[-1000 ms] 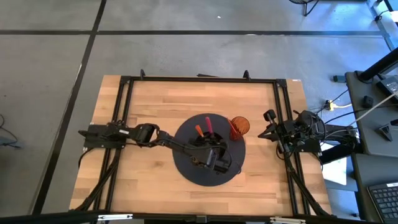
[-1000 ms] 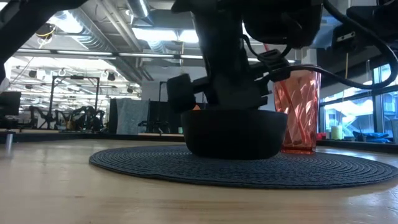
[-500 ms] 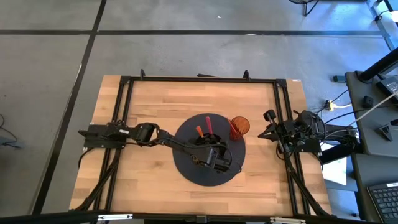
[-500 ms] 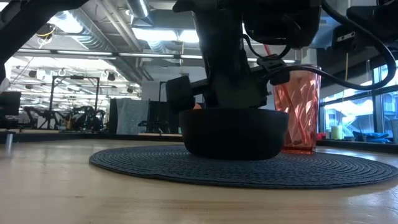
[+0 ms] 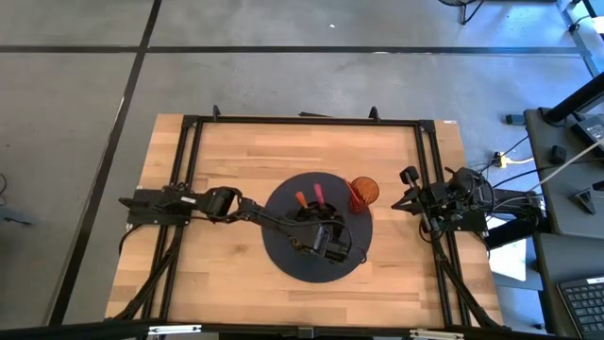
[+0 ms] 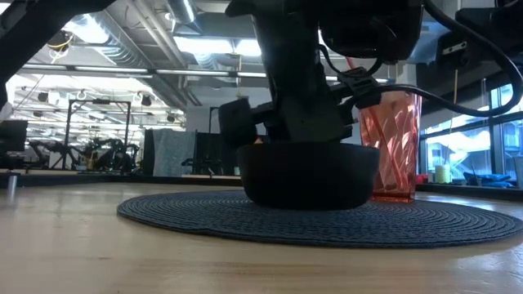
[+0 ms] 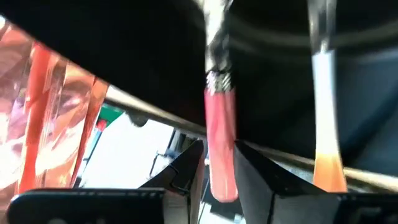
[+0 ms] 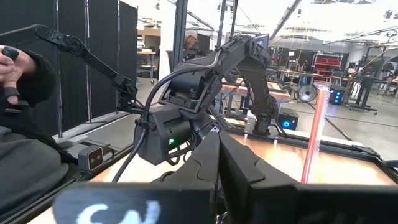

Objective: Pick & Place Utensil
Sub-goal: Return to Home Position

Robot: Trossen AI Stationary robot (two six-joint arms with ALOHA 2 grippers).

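A black bowl [image 6: 306,175] stands on a dark round placemat [image 5: 283,253]. Two utensils lean on the bowl's far rim, handles outward: one pink-handled [image 5: 319,195], one orange-handled [image 5: 301,198]. A red see-through cup [image 5: 363,192] stands at the mat's right far edge. My left gripper [image 7: 219,149] reaches over the bowl from the table's left and is part open around the pink handle; the orange handle [image 7: 326,165] hangs free beside it. My right gripper [image 8: 217,149] waits shut at the table's right edge [image 5: 408,201]. My left gripper has the pink-handled utensil between its two part-open fingers [image 7: 252,180], at the pink handle near its free end [image 7: 221,177]. The fingers point along the handle, toward the table's far side. The utensil's metal neck [image 7: 214,43] runs on up to the bowl's rim.
The cup [image 6: 391,143] stands close beside the bowl on the right, with a red straw-like stick in it. A black frame rims the wooden table [image 5: 217,170]. A person's hand and sleeve [image 8: 15,68] show beyond the table in the right wrist view.
In the high view the pink handle shows shorter past the bowl's far rim than a second ago. The left arm and the bowl have hardly shifted.
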